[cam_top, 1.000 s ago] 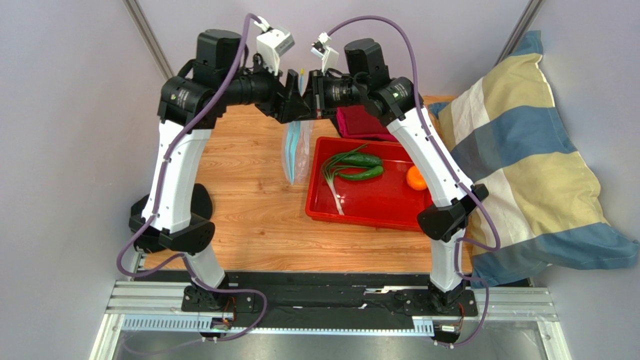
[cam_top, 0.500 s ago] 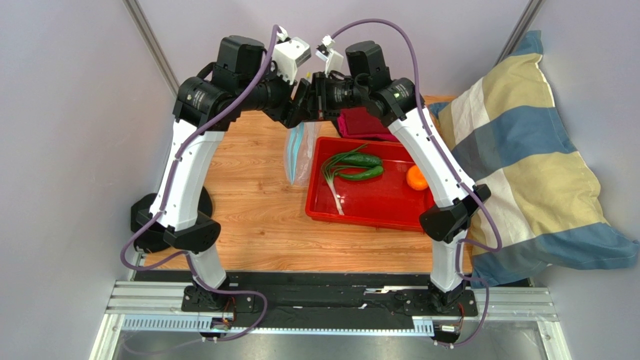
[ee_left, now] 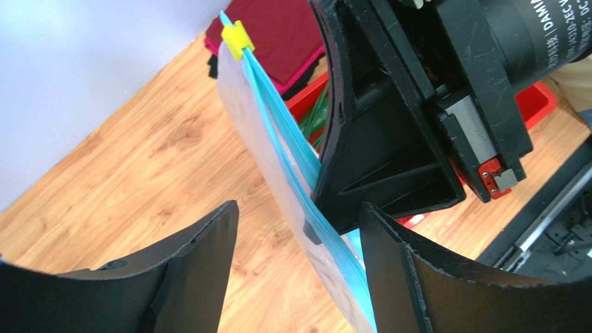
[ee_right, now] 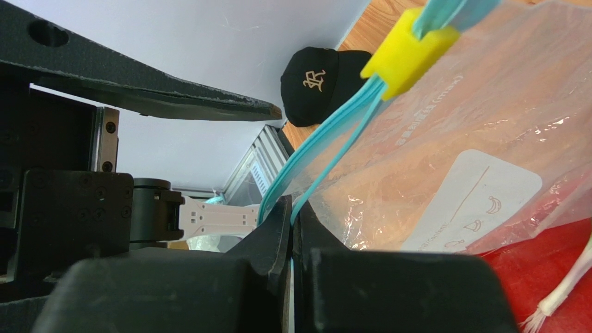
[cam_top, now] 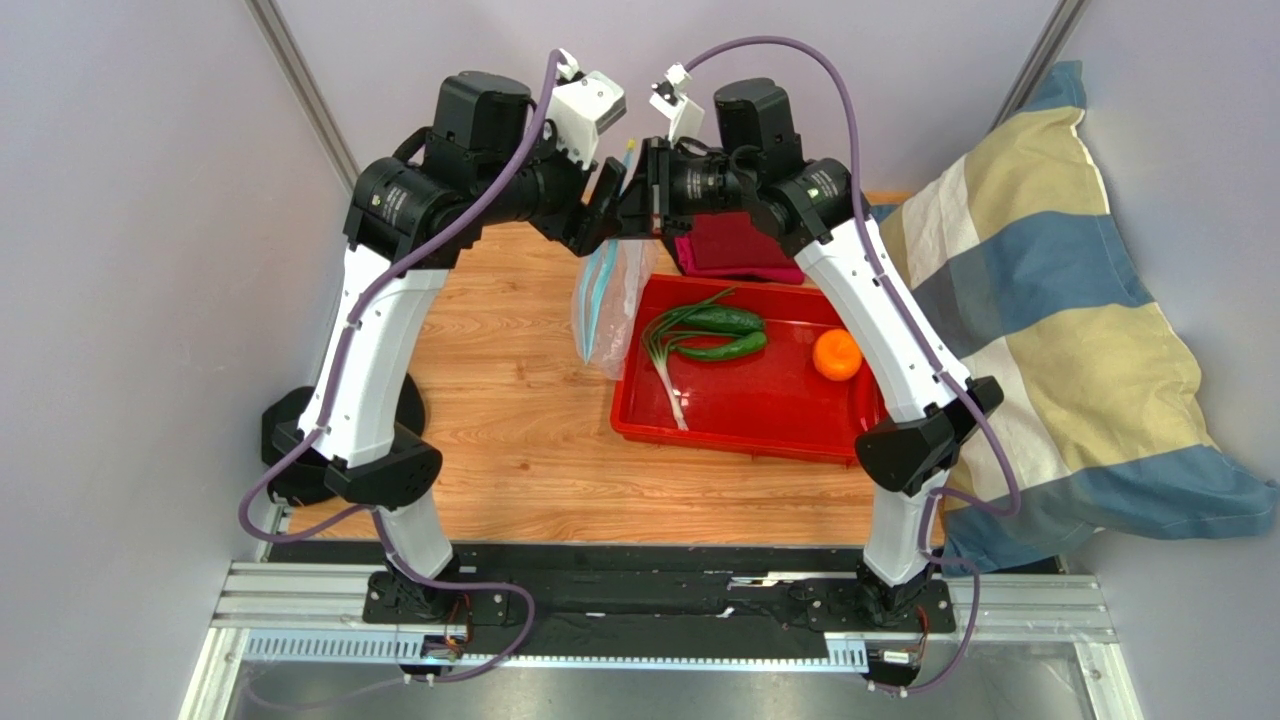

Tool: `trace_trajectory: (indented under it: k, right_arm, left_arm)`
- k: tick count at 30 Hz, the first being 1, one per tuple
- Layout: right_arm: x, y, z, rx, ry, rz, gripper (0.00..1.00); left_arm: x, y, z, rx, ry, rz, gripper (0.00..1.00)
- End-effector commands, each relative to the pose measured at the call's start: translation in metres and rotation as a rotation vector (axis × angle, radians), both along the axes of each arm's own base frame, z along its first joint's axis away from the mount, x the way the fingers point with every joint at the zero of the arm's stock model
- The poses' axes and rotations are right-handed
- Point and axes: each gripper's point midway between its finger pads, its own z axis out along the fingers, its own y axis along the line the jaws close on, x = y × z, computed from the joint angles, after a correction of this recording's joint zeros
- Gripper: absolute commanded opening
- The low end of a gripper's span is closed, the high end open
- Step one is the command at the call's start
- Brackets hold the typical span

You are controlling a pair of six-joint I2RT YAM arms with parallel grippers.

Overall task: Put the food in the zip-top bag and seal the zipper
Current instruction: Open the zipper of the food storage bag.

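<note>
The clear zip-top bag (cam_top: 606, 300) hangs upright over the table's back, just left of the red tray. My right gripper (ee_right: 293, 208) is shut on one lip of its bluish zipper (ee_right: 333, 132), below the yellow slider (ee_right: 410, 52). My left gripper (ee_left: 299, 208) is open, its fingers either side of the zipper (ee_left: 292, 149) and touching nothing. In the tray lie two long green vegetables (cam_top: 721, 333), a green onion (cam_top: 669, 383) and an orange fruit (cam_top: 837, 354). The bag's white label (ee_right: 472, 201) faces the right wrist camera.
The red tray (cam_top: 751, 420) sits at centre right on the wooden table. A dark red cloth (cam_top: 729, 248) lies behind it. A striped pillow (cam_top: 1052, 330) fills the right side. A black cap (ee_right: 316, 83) lies by the wall.
My left gripper turned a little but barely moved, its open fingers staying near the bag's top edge. The right arm shifted slightly, uncovering the edge of the orange. The bag stays hanging.
</note>
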Motion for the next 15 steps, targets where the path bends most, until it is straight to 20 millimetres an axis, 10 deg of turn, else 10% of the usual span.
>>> trace_trajectory:
  k: [1,15]
  right_arm:
    - [-0.022,-0.007,0.07,0.161,-0.105,0.009,0.0]
    - [-0.026,-0.018,0.091,0.245,-0.029,-0.01,0.0]
  left_arm:
    - [-0.017,0.011,-0.002,0.068,-0.003,-0.012,0.75]
    - [-0.018,0.025,-0.003,0.195,-0.069,-0.001,0.73]
